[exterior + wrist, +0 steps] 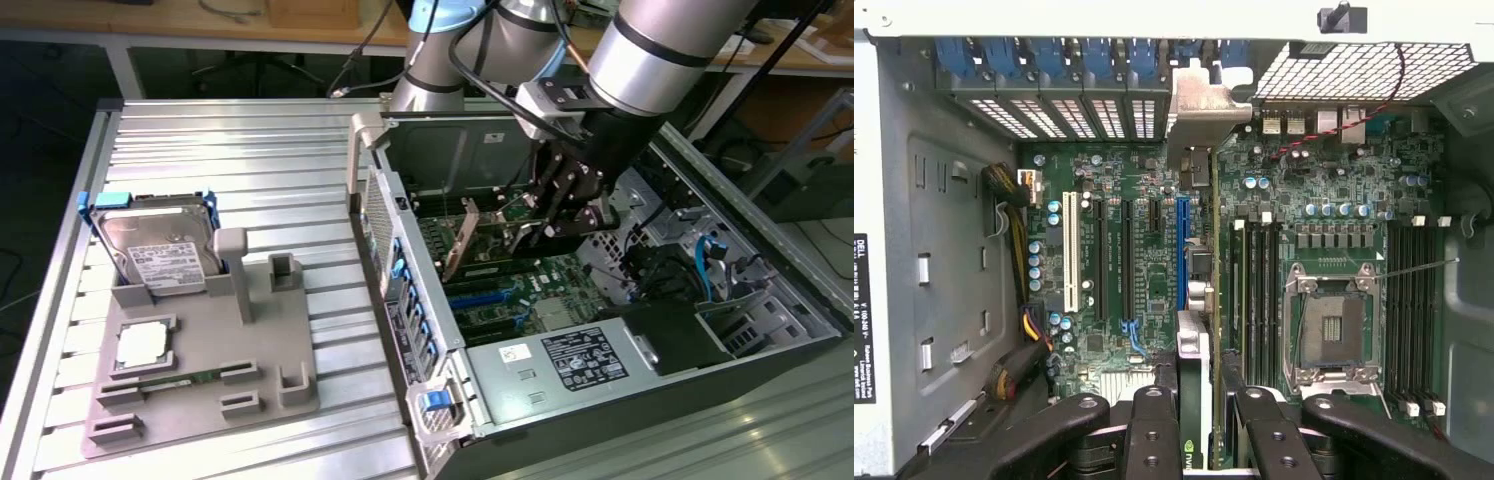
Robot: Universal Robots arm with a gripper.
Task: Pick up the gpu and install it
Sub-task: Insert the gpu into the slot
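Exterior view: ribbed metal table (240, 150), wooden benches behind; gripper (567, 215) clamps gpu (461, 240).

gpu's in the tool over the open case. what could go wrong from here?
1. The gpu stands edge-on above the motherboard, close to the blue slot; a slight offset could jam its edge.
2. Its silver bracket sits close to the rear slot covers and could catch.
3. The tool grips only one end, so the card might tilt.
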